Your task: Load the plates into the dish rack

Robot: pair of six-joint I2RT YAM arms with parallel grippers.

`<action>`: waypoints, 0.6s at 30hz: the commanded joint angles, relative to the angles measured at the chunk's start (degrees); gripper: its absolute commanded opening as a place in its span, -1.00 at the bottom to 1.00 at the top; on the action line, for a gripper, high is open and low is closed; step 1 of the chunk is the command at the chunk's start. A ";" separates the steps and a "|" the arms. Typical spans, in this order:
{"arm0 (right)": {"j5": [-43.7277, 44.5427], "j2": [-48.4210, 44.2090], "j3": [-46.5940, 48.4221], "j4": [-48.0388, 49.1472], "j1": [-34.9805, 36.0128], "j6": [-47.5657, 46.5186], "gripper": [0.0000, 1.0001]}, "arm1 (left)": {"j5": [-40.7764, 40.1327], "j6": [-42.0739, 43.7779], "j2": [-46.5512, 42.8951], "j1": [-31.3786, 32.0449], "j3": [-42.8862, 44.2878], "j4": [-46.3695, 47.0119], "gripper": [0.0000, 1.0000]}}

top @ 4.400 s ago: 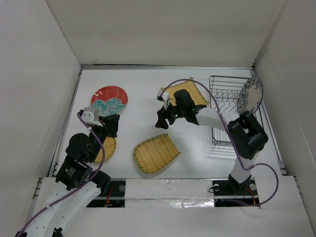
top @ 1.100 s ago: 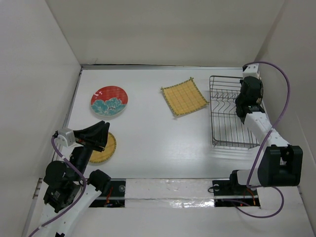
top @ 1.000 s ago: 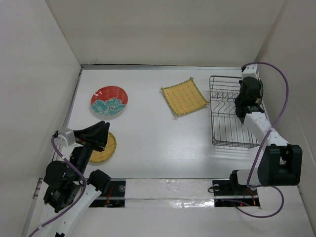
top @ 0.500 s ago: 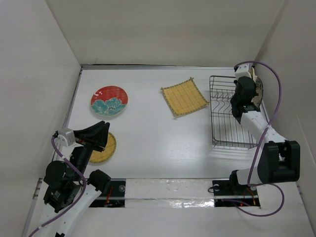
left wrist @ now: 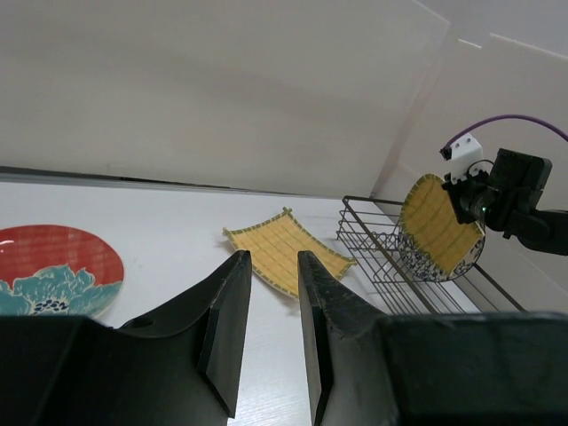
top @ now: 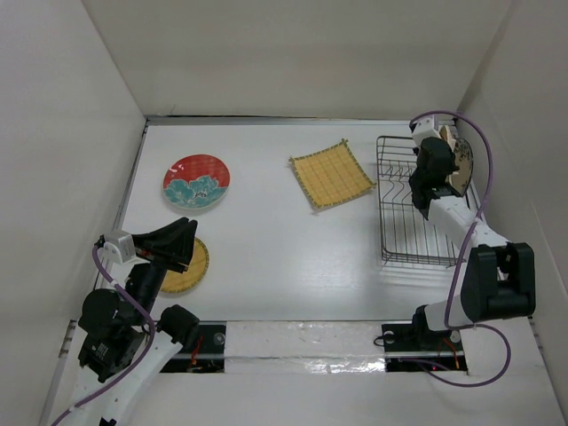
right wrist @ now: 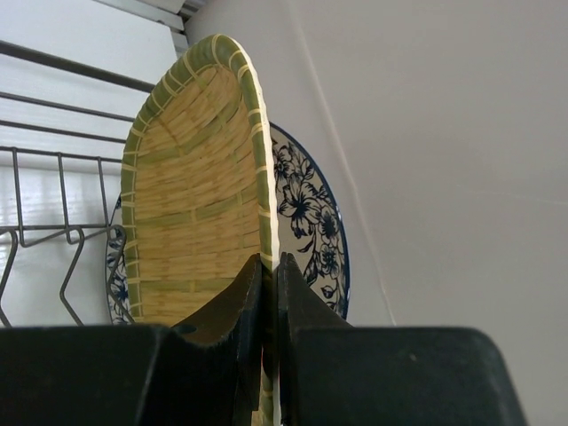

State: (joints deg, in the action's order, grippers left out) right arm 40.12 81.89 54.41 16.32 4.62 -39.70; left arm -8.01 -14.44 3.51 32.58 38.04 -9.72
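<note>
My right gripper [top: 442, 165] [right wrist: 270, 260] is shut on the rim of a yellow woven bamboo plate [right wrist: 195, 204] [left wrist: 437, 224]. That plate stands on edge at the far end of the dark wire dish rack [top: 410, 206] [left wrist: 383, 259], just in front of the white plate with blue flowers [right wrist: 312, 222] [top: 461, 161]. The red plate with teal flowers [top: 196, 181] [left wrist: 49, 266] and the square bamboo plate [top: 331, 175] [left wrist: 282, 253] lie flat on the table. Under my left arm a round bamboo plate [top: 193, 266] is partly hidden. My left gripper [top: 182, 233] [left wrist: 275, 259] hangs open above it, holding nothing.
White walls enclose the table on the left, back and right. The right wall [right wrist: 444, 133] runs close behind the rack and the two upright plates. The rack's near prongs [top: 404, 235] hold nothing.
My right gripper has moved right, over to the rack by the right wall, with the bamboo plate; both upright plates now show beside it. The left arm has moved a little.
</note>
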 commanded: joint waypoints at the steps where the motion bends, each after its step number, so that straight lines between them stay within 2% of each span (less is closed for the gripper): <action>1: 1.10 -0.33 0.09 3.90 0.65 -1.17 -1.00 | -0.16 -0.33 -0.96 0.38 0.28 1.81 -0.51; 13: 2.24 3.19 -2.21 2.67 0.65 9.72 -1.00 | -0.34 -0.24 -1.31 0.38 0.28 1.63 -0.51; 16: 2.77 4.42 -2.21 2.58 1.18 12.80 -0.79 | -0.34 -0.33 -1.22 0.38 0.28 1.63 -0.50; 18: 2.95 4.86 -2.29 2.49 1.18 14.82 -0.45 | -0.43 -0.33 -1.05 0.38 0.28 1.63 -0.50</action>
State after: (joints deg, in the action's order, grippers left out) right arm 41.36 85.95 51.64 15.90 5.26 -29.23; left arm -8.03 -14.46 3.01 32.58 38.04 -9.76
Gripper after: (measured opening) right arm 0.254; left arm 0.248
